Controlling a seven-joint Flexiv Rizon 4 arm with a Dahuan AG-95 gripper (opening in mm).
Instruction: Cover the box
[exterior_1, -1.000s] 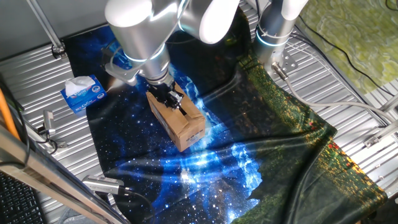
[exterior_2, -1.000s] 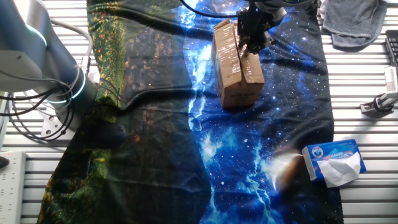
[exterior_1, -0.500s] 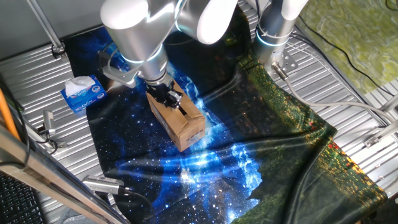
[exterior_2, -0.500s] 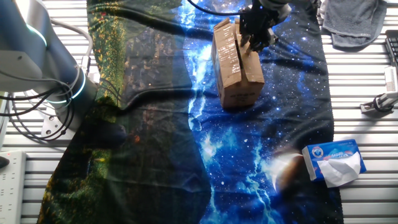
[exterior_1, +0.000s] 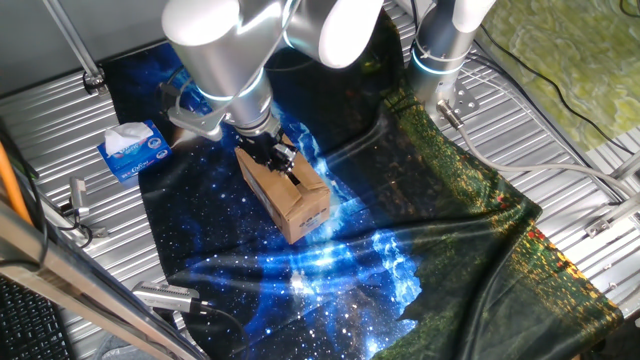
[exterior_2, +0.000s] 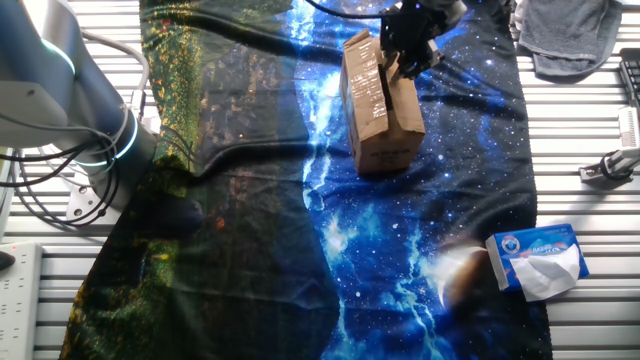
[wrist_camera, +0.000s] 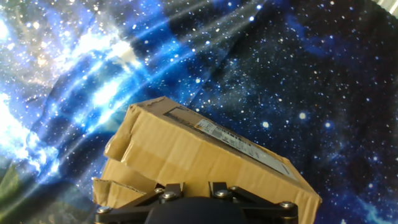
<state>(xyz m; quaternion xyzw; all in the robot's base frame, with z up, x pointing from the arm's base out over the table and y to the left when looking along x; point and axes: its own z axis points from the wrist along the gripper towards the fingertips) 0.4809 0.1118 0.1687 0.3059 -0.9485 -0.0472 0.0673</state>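
Brown cardboard box (exterior_1: 288, 194) is sitting on the starry cloth (exterior_1: 230, 240) mid-worktop (exterior_1: 560, 130), flaps folded down. Black claw (exterior_1: 272, 157) is pressing at its 11 o'clock end; open or closed, I cannot tell.

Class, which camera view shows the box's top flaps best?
The cam 038522062547 view: the box sits in the upper half of the frame, its flaps folded down, with a gap between them. The hand view shows the box larger, but with the gripper hiding part of its top.
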